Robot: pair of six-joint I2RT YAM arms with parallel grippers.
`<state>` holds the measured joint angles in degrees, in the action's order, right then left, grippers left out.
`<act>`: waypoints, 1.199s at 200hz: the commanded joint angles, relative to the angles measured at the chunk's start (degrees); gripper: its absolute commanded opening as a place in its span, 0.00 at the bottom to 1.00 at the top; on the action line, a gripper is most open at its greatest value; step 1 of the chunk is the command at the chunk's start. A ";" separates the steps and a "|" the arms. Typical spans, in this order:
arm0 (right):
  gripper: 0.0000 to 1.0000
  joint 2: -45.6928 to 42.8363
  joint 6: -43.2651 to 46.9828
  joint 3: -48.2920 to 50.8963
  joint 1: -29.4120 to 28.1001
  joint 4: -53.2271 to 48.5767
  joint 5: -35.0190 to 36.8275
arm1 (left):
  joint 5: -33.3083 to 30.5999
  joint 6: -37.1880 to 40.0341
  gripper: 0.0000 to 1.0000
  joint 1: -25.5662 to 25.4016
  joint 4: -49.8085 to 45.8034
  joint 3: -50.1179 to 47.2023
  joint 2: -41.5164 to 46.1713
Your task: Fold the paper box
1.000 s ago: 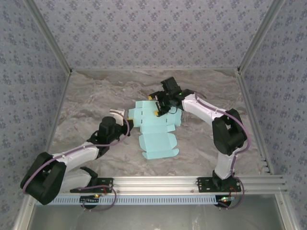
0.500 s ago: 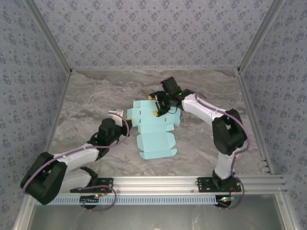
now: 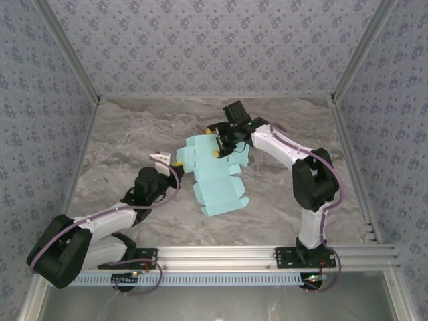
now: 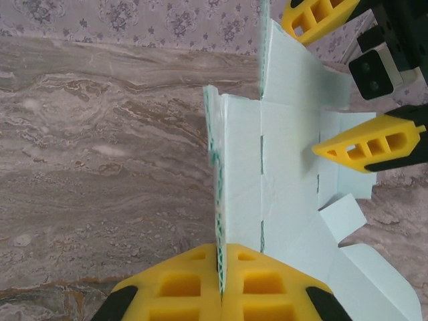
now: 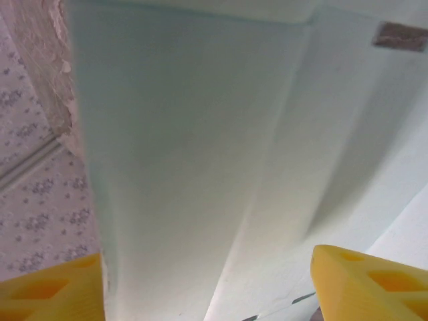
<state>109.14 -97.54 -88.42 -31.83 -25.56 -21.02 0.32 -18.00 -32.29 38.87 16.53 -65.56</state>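
With the paper box (image 3: pixel 215 179) lying mid-frame, our left claw (image 4: pixel 221 267) pinched on its raised left edge and right claw (image 3: pixel 214 142) spread above its upper panel, we should fold along the score slowly.

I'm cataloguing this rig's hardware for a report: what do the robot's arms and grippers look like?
The left arm and right arm have white shells, black joints and a lilac cable looped along each. The left gripper and right gripper carry yellow wedge-shaped fingers with hollow, ribbed cut-outs.
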 commanded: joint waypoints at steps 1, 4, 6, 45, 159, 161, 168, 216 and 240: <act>0.59 0.42 1.17 -1.75 0.54 -3.52 0.67 | -1.26 0.88 0.00 -0.36 3.15 0.73 -0.41; 0.57 0.38 1.27 -1.71 0.44 -3.53 0.78 | -1.32 0.79 0.00 -0.37 3.07 0.83 -0.62; 0.55 0.30 1.36 -1.68 0.45 -3.46 0.80 | -1.36 0.71 0.00 -0.33 3.01 0.92 -0.75; 0.22 -1.43 4.36 -1.36 0.17 -3.70 4.18 | -1.72 0.50 0.13 -0.40 -0.90 4.31 -3.53; 0.03 -6.05 16.52 11.98 0.09 15.26 5.74 | -2.13 -0.77 0.77 0.28 -8.32 2.15 4.22; 0.03 -6.22 16.73 12.56 0.10 16.00 5.66 | -2.18 -0.78 0.78 0.36 -8.43 2.12 4.35; 0.02 -6.79 17.44 14.32 0.04 18.42 5.69 | -2.10 -0.83 0.81 0.55 -9.48 2.43 4.55; 0.02 -9.85 20.40 25.95 0.79 34.22 3.66 | 0.01 -3.45 0.83 2.39 -13.50 6.24 -0.36; 0.02 -10.62 21.07 28.79 0.95 37.39 2.89 | 2.27 -3.87 0.82 2.57 -13.56 9.46 -4.87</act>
<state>100.86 -79.13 -62.08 -31.42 4.58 -17.34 -0.30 -20.51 -30.02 26.04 21.50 -67.09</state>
